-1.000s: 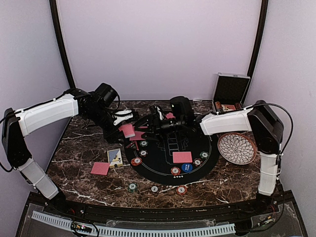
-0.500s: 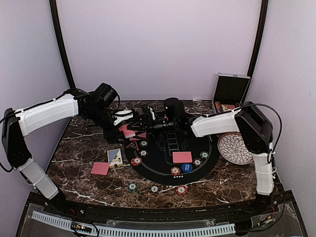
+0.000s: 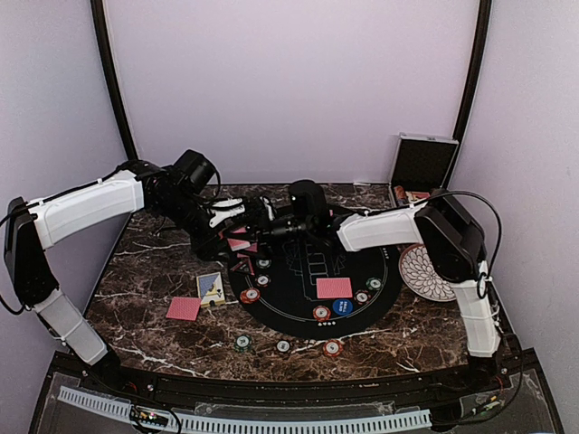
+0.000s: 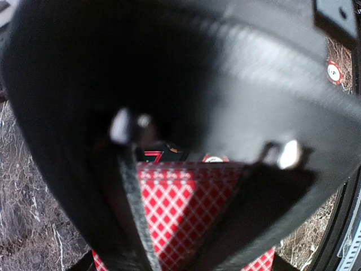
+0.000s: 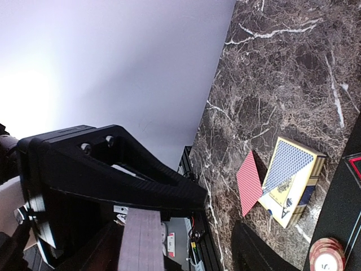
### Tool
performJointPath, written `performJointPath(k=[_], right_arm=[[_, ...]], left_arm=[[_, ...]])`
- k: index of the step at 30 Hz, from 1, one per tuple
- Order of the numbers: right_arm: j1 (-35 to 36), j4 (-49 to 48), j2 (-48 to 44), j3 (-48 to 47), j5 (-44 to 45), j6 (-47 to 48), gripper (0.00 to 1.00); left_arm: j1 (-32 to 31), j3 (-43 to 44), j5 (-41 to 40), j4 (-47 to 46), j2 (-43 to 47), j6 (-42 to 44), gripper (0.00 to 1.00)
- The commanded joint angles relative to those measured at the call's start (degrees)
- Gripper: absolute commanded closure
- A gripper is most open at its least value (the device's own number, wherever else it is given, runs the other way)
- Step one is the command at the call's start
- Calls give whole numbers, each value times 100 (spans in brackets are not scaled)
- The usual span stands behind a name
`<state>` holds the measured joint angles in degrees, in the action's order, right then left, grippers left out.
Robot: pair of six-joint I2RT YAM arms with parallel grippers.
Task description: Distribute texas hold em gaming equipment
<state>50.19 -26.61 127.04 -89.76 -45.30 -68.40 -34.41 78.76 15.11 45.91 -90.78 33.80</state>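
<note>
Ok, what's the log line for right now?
left gripper: shut on red-backed cards | right gripper: open beside those cards

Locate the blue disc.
In the top view the blue disc lies near the front edge of the black mat, right of centre, beside a red chip and just in front of a red-backed card.

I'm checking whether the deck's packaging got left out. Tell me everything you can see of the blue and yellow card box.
The card box is a small flat rectangular carton, cardboard by its look, its top face blue-patterned at one end and yellow with a dark emblem at the other. It lies flat on the brown marble table, just left of the round black mat. A red-backed card lies against its outer edge, seemingly touching. Nothing holds it.
</note>
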Motion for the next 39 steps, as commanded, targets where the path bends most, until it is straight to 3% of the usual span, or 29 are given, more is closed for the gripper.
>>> performJointPath(k=[1, 16, 25, 39], right_arm=[[65, 411, 189, -380, 16, 79, 36], [-145, 1110, -447, 370, 290, 652, 40], [-194, 1366, -845, 527, 308, 867, 59], [-317, 1503, -1399, 740, 287, 958, 62]], left_arm=[[-17, 144, 143, 18, 109, -16, 100], [-15, 13, 55, -9, 275, 15, 100], [-15, -87, 37, -35, 318, 30, 100], [-16, -159, 6, -48, 328, 48, 100]])
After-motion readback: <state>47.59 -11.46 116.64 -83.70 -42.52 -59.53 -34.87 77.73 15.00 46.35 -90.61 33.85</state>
